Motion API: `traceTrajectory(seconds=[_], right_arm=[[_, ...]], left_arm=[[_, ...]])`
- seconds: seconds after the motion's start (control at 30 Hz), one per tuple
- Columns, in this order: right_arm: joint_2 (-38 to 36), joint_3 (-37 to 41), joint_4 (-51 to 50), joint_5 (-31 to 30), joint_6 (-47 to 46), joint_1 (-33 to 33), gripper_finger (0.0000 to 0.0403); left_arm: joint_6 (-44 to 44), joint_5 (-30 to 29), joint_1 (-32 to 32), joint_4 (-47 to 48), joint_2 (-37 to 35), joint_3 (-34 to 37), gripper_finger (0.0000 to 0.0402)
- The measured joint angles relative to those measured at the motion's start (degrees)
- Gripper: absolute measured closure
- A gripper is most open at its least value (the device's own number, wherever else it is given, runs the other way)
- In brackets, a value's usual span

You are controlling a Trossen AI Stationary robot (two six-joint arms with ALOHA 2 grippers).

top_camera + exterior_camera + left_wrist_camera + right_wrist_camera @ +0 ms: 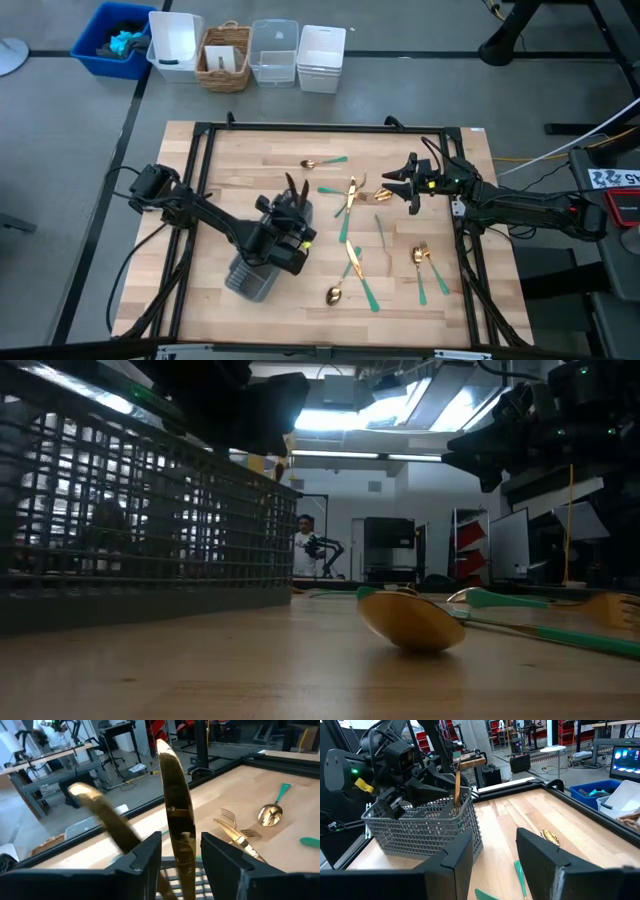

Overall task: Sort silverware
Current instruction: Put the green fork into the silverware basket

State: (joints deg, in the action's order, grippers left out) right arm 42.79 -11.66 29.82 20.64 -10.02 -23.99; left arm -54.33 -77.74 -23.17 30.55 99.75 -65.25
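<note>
The left gripper sat over the grey mesh caddy, fingers parted around a gold-bladed knife standing upright inside, apparently letting go. The right gripper hung partly open, empty, above the scattered green-handled gold cutlery.

The caddy stands on the table toward its left front, with the left gripper directly above it, a knife standing upright between its parted fingers. To the right of the caddy the loose silverware lies scattered across the middle and right of the tabletop: a spoon farthest back, crossed pieces just in front of it, a fork near the right edge, another spoon nearest the front. The right gripper hangs over the back right area (beside the crossed pieces). Behind the table, off its edge, bins sit in a row.
</note>
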Motion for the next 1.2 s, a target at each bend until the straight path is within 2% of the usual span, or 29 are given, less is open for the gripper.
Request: traceTrajectory(seconds=[0.3,0.6,0.73,0.83,0.97,1.1,1.2], right_arm=[[-0.71,0.0,0.14,3.55,0.0,0.0,0.0251],[-0.67,-0.27,0.01,10.67,1.53,0.06,0.0251],[-0.53,-1.65,-0.16,10.82,3.14,2.88,0.0251],[-0.53,-3.86,-3.6,7.4,4.25,6.62,0.0251],[-0.53,-8.24,-17.06,-2.15,3.82,11.9,0.0251],[-0.53,-12.01,-31.53,-13.25,-3.19,16.71,0.0251],[-0.53,-12.69,-37.57,-17.38,-10.73,19.94,0.0251]], left_arm=[[2.03,-0.25,-2.95,-0.03,-5.86,-0.07,0.0272],[7.21,-0.34,-6.0,-0.15,-9.5,-0.09,0.0272],[9.24,1.26,-7.66,-0.2,-10.53,-0.09,0.0272],[9.59,4.42,-8.58,-0.17,-10.64,-0.09,0.0272],[9.7,10.59,-8.99,-0.04,-10.63,-0.09,0.0272],[12.77,13.11,-8.99,0.43,-10.63,-0.09,0.0273],[15.43,13.23,-8.57,0.5,-10.63,-0.09,0.0273]])
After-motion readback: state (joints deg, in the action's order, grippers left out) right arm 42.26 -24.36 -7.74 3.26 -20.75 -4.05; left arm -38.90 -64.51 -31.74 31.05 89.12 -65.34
